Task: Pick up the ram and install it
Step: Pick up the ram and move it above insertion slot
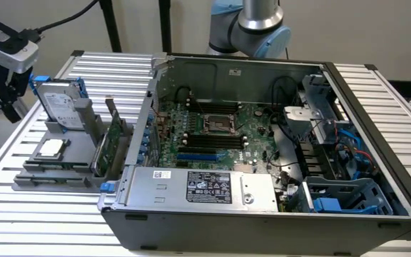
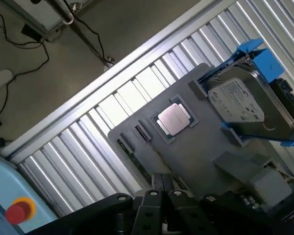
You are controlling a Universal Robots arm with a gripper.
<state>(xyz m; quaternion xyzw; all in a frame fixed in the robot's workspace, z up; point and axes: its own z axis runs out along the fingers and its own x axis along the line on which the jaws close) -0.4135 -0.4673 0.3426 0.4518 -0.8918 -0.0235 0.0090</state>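
Observation:
My gripper [image 1: 2,104] hangs above the table's edge at the exterior view's left, beside the grey parts holder [image 1: 84,179] and well away from the case. In the wrist view it [image 2: 160,185] is shut with nothing between the jaws, over the holder's near edge [image 2: 196,152]. A thin dark-green strip that looks like the ram [image 1: 52,165] stands on edge in the holder's front slot. The open computer case [image 1: 263,214] lies on the table, its motherboard [image 1: 220,134] showing black memory slots [image 1: 213,140].
The holder also carries a silver hard drive with blue rails [image 1: 59,104] [image 2: 242,105], a processor chip [image 1: 52,149] [image 2: 174,117] and an upright green expansion card [image 1: 105,144]. A power supply [image 1: 198,187] fills the case's front. In the wrist view a red button [image 2: 17,212] sits off the table.

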